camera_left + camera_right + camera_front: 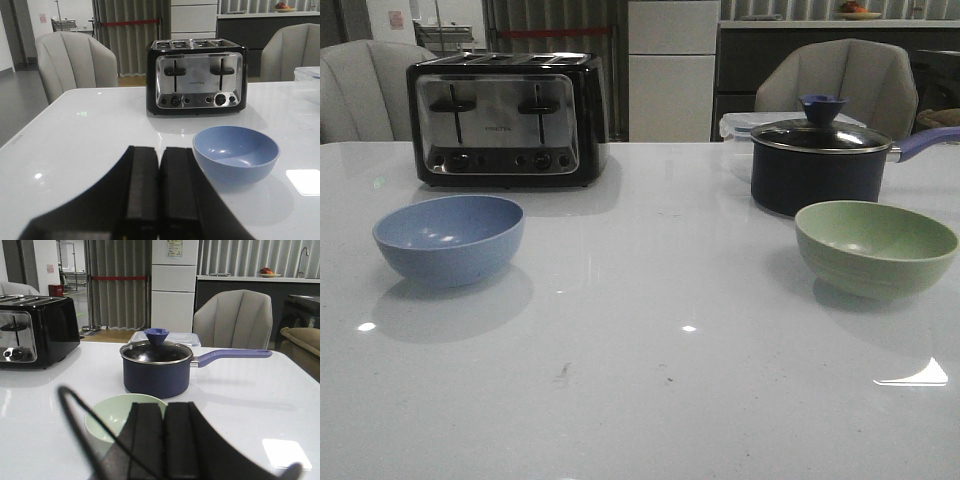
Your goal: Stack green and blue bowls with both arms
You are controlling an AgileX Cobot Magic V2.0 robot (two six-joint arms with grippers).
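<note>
White and glossy, the counter fills the front view, with two pale armchairs and a dark kitchen wall behind it. On its far left stands a black and chrome toaster. On the far right stands a dark saucepan with a glass lid, a blue knob and a blue handle pointing right; a clear lidded box sits just behind it.

Nearer the front, the blue bowl sits upright on the left side of the counter, in front of the toaster and apart from it. The green bowl sits upright on the right side, just in front of the saucepan. The two bowls are well apart, and nothing lies in either one.

Neither arm shows in the front view. The left gripper hangs over the counter near the blue bowl, not touching it, its jaws pressed together on nothing. The right gripper hangs short of the green bowl, on its near side, its jaws likewise together and holding nothing; a thin dark cable loops in front of it.
</note>
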